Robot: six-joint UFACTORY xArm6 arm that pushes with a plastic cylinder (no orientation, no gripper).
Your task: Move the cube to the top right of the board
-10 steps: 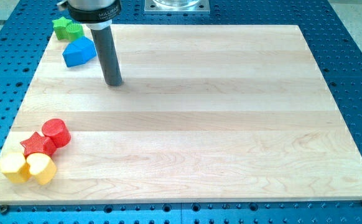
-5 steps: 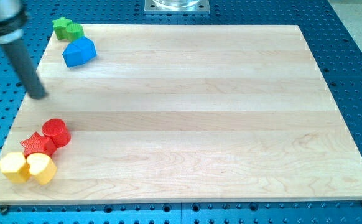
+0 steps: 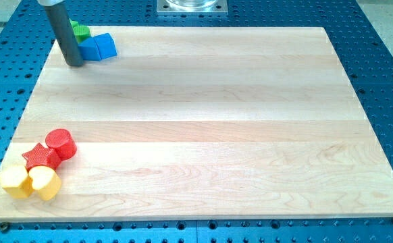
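Your rod comes down from the view's top-left corner; my tip (image 3: 74,63) sits on the wooden board (image 3: 203,128) near its top-left corner. No jaws on this tool: it is a bare rod, so it clasps nothing and only presses sideways.

The blue cube (image 3: 98,46) lies at about 2 o'clock from my tip, near the rod's shaft. Whether shaft and cube actually touch, you cannot tell from this view; the gap, if any, is hidden by the rod. The cube sits close to the board's top edge, at the view's far left, well apart from the top-right corner.

A green block (image 3: 81,30) lies at 11 o'clock from the cube, against it or very near, partly behind the rod; its shape cannot be made out here.

Second cluster, near the board's bottom-left corner, well apart from my tip, roughly at 6 o'clock from it:
- red cylinder (image 3: 61,142), uppermost of the group.
- red star-shaped block (image 3: 40,157), at 8 o'clock from the cylinder, touching it.
- yellow block (image 3: 44,182) at 6 o'clock from the star, rounded, exact shape unclear.
- a second yellow block (image 3: 14,181) at 9 o'clock from the first, pressed against it.

Around the board you see a blue perforated table (image 3: 385,81).
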